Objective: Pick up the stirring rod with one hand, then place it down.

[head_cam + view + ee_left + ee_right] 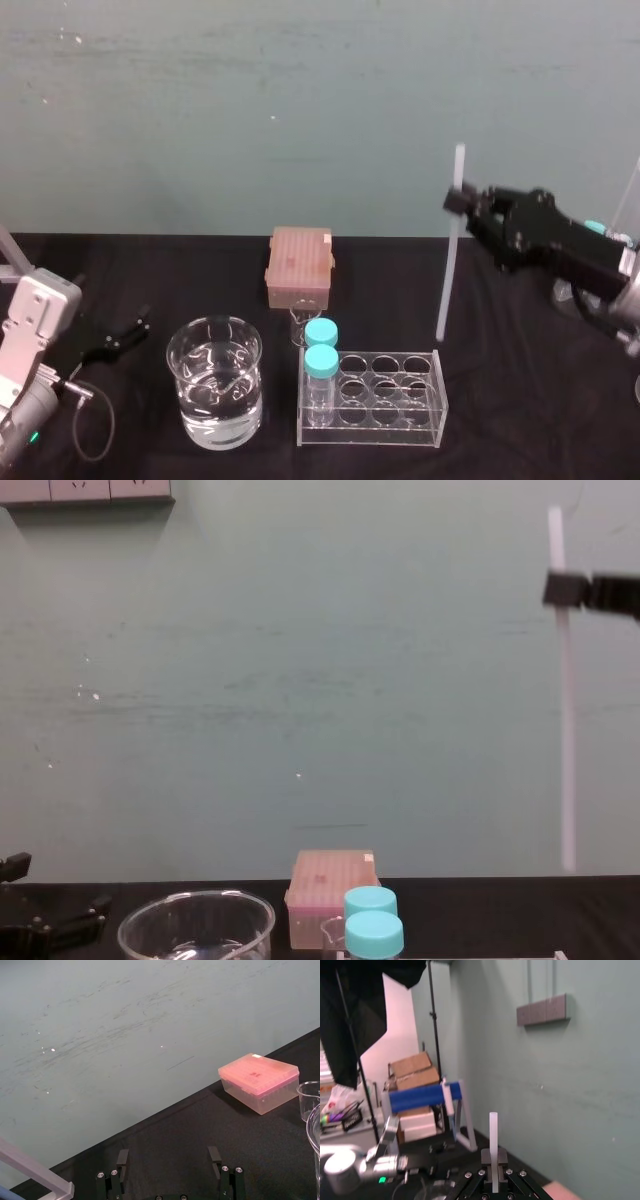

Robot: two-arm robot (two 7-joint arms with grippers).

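Lab: beaker (192, 398), test-tube rack (398, 388).

The black desk (520, 400) carries several things. A clear rack (390, 398) stands near its middle. A beaker (214, 395) of water stands just beside the rack at 9 o'clock. A pink box (299, 266) sits at 11 o'clock of the rack, nearer the wall.

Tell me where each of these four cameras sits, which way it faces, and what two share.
Head view: high up, looking down at the table; right gripper holds the stirring rod upright, left gripper open at lower left.
Chest view: lower, facing the wall; right gripper and rod at upper right.
Left wrist view: past its own fingers toward the pink box.
Right wrist view: along its fingers clamping the rod.
Head and chest share the beaker.
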